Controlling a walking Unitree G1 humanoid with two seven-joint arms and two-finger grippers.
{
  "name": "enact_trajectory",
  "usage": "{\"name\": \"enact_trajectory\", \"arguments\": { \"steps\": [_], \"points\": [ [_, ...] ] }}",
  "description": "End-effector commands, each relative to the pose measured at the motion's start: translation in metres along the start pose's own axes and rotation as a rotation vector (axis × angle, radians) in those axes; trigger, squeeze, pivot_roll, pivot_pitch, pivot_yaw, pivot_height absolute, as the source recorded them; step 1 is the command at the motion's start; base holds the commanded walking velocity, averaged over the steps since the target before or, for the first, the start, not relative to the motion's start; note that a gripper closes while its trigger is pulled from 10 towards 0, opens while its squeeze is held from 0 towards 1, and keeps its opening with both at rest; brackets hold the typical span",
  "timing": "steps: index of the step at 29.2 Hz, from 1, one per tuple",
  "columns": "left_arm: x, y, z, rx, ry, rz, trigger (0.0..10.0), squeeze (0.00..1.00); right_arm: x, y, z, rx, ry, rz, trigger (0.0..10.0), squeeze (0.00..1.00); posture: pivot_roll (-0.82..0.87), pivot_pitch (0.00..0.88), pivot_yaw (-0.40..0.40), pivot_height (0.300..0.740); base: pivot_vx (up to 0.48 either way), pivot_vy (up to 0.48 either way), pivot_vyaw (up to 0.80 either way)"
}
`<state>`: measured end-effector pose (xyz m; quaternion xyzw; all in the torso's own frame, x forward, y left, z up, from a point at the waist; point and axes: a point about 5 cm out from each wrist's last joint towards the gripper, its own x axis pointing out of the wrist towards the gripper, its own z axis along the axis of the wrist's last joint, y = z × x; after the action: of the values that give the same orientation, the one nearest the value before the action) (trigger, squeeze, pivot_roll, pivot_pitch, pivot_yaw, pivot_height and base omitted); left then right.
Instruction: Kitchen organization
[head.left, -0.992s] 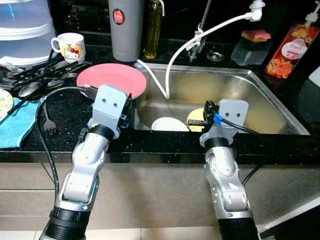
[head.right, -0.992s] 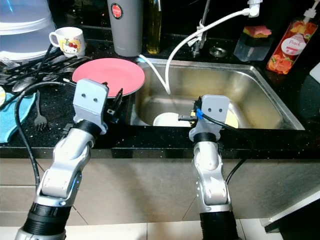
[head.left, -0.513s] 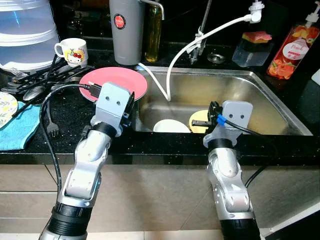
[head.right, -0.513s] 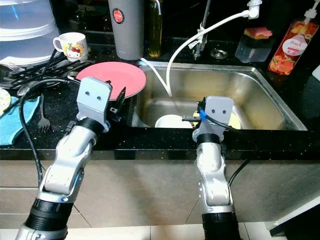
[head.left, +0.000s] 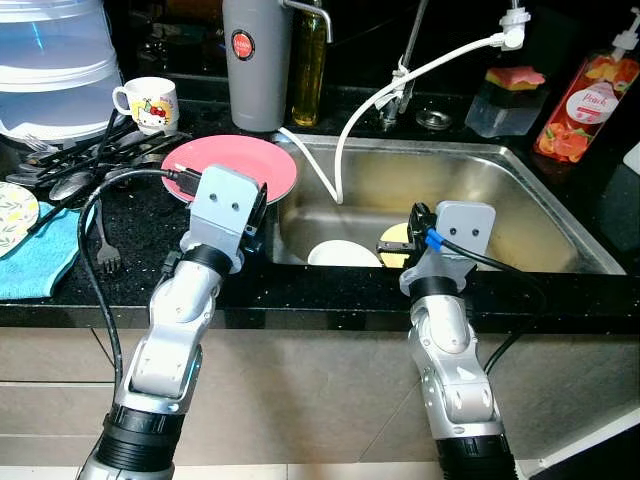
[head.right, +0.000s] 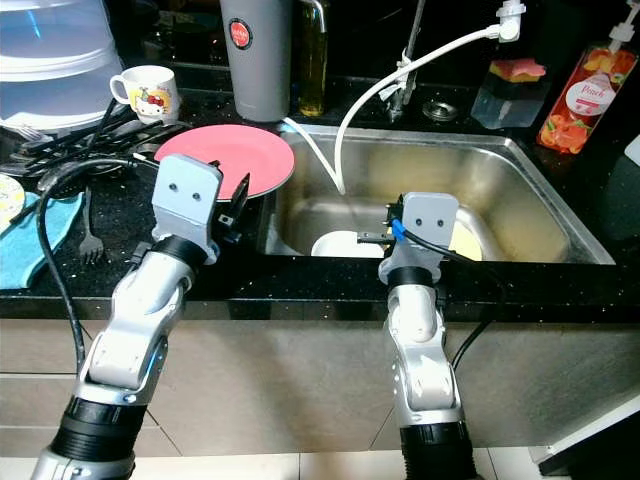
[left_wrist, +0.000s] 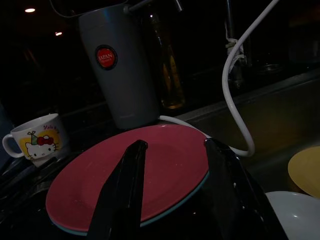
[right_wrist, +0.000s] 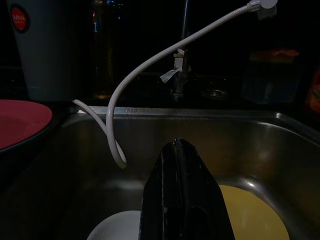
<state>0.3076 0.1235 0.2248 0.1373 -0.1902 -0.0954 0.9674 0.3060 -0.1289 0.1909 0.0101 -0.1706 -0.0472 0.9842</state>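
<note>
Left fingers (left_wrist: 131, 185) spread apart, empty, above pink plate (head.left: 240, 163) on counter (head.left: 140, 225). Right fingers (right_wrist: 180, 192) pressed together, empty, over sink (head.left: 520, 215); yellow plate (right_wrist: 252, 217) at 3 o'clock of white bowl (head.left: 343, 253).

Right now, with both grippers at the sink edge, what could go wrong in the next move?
The pink plate overhangs the sink rim; a nudge from the open left gripper, right before it, could tip it in.

The right gripper, shut above the sink, is close to the white hose hanging into the basin and might snag it.

The white dish and yellow plate lie close together below; a grab at one may knock the other.
</note>
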Motion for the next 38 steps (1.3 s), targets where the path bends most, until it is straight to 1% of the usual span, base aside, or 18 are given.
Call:
{"name": "enact_trajectory", "arguments": {
  "steps": [1,6,14,20,27,38],
  "points": [
    [0.0004,-0.001,-0.0005,0.003,0.001,-0.001,10.0,0.0,0.0017,-0.0021,-0.0008,0.0,0.004,-0.002,10.0,0.0,0.22,0.008,-0.07,0.74,0.0,0.0,0.0],
    [0.0004,-0.0014,-0.0008,0.003,0.001,-0.003,10.0,0.0,0.0019,-0.0022,-0.0006,0.002,0.004,-0.003,10.0,0.0,0.23,0.011,-0.073,0.74,0.0,0.0,0.0],
    [0.0004,-0.0073,0.0005,0.004,-0.012,-0.029,10.0,0.0,0.0012,0.002,-0.0016,0.008,0.005,0.006,10.0,0.0,0.22,0.0,-0.069,0.74,0.0,0.0,0.0],
    [0.0015,-0.0083,0.0016,0.001,-0.017,-0.033,10.0,0.0,0.0024,0.0007,-0.0007,0.005,0.001,0.006,10.0,0.0,0.23,0.0,-0.072,0.74,0.0,0.0,0.0],
    [0.0007,-0.0071,0.0,0.005,-0.011,-0.031,10.0,0.0,0.002,0.0022,-0.0008,0.007,-0.002,0.009,10.0,0.0,0.22,0.0,-0.064,0.74,0.0,0.0,0.0],
    [-0.0012,-0.0096,-0.0003,0.007,-0.011,-0.041,10.0,0.0,0.001,0.0021,-0.0016,0.009,0.003,0.007,10.0,0.0,0.22,0.0,-0.065,0.74,0.0,0.0,0.0]
  ]
}}
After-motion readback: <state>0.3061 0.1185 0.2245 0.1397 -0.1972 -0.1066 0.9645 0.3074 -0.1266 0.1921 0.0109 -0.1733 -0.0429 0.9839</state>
